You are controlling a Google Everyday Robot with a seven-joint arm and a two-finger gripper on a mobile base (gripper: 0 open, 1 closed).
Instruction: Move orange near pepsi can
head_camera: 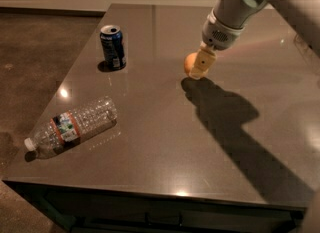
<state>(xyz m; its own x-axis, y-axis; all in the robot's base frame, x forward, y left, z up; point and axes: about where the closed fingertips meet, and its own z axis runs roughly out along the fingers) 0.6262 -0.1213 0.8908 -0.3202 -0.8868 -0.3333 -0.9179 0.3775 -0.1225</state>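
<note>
No txt readable on pepsi can (112,47) or bottle label (66,127); claw (197,67) grips orange (188,62).
</note>
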